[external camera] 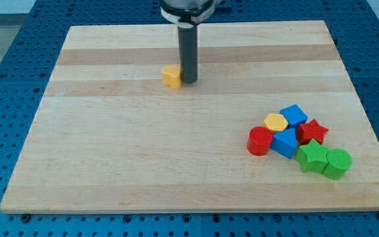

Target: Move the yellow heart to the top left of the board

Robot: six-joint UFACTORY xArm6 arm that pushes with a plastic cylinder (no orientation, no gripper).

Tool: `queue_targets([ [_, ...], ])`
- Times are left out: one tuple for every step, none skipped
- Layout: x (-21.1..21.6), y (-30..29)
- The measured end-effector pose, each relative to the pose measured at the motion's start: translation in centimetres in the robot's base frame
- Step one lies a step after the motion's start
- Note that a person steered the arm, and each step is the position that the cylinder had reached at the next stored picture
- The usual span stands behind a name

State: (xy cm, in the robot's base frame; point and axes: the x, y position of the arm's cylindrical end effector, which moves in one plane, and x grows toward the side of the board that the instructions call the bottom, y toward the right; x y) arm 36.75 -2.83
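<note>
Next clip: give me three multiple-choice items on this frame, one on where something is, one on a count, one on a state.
1. The tip stands where relative to the yellow heart?
A. at its right
B. far below
C. at its left

2. How many blue blocks are there?
A. one
B. two
C. four

3. The yellow heart is
A. inside the cluster
B. off the board
C. alone, apart from the cluster

Answers: 1 A, the rod stands against the heart's right side. 2 B, two blue blocks show. 3 C, the cluster lies at lower right.
</note>
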Motion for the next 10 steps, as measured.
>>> queue_targets([
  [1.0, -2.1],
  [1.8, -4.0],
  [1.8, -6.7],
  [1.4, -8.0],
  [0.3, -9.4],
  [-1.2, -10.5],
  [-2.6, -12.3],
  [-3.8, -13.8],
  [-5.1, -15.1],
  [-6.6, -16.1],
])
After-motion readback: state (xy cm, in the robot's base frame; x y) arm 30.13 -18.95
